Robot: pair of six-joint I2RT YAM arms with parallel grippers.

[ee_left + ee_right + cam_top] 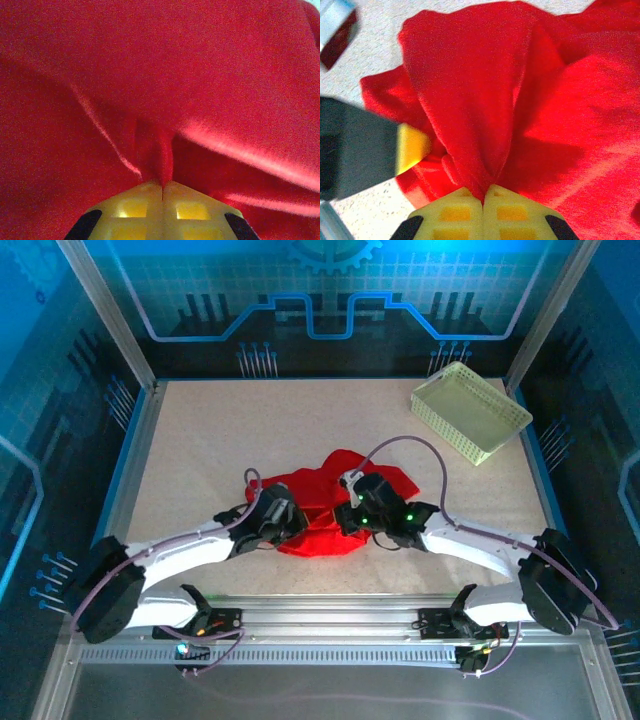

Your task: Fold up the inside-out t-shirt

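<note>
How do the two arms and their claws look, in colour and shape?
The left arm and right arm have white shells, black joints and mauve cables. Green lights glow on the right wrist. The left claw and right claw have yellow gridded fingers.

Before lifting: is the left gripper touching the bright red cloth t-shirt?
Touching: left wrist view shows left gripper shut on a fold of the bright red cloth t-shirt.

Crumpled red t-shirt (318, 502), basket (470, 410) at far right
</note>
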